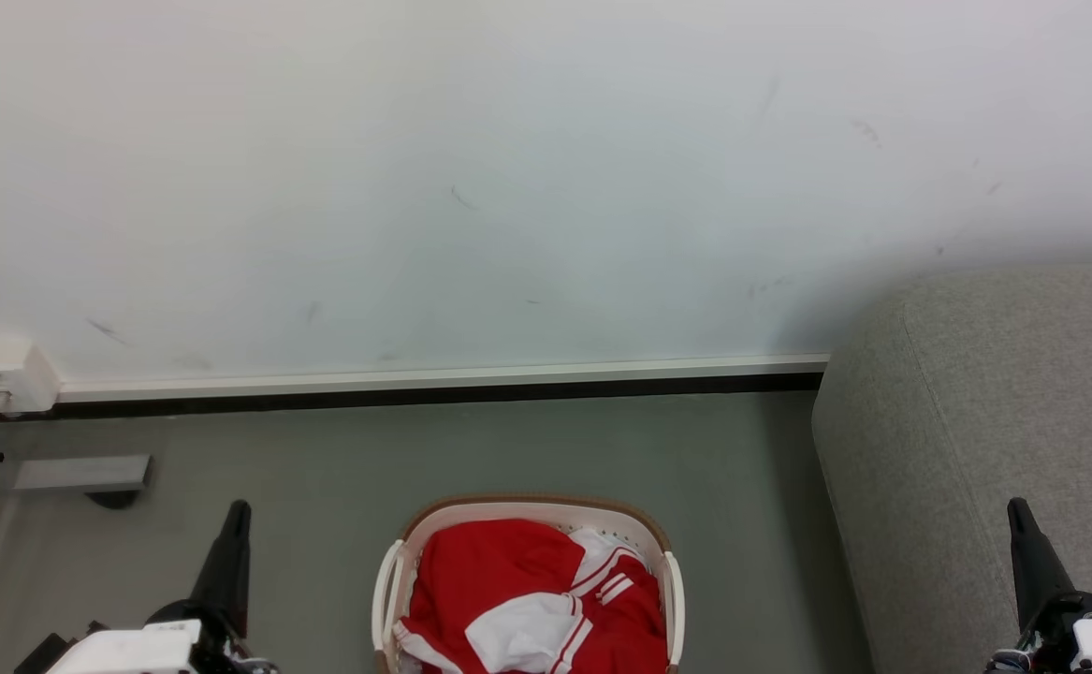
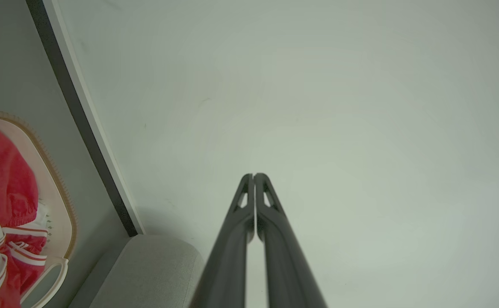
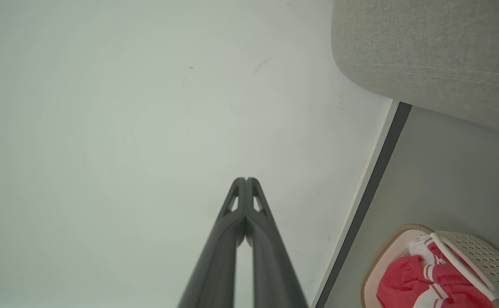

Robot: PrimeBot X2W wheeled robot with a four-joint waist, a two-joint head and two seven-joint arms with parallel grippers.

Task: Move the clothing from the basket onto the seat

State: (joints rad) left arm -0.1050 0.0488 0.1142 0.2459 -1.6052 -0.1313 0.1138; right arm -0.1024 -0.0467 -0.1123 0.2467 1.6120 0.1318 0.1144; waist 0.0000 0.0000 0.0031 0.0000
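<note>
Both jaws closed, holding nothing, red-and-white clothing [image 1: 499, 571] piled in basket [image 1: 527, 510] on floor [image 1: 321, 468] near seat [image 1: 995, 421]

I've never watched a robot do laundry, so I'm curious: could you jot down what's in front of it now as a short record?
basket: cream, brown rim, standing on the floor
clothes: red and white, heaped in the basket
sofa: grey, to the robot's right of the basket
left hand: shut, empty
right hand: shut, empty
progress: clothes not yet on the sofa
</note>
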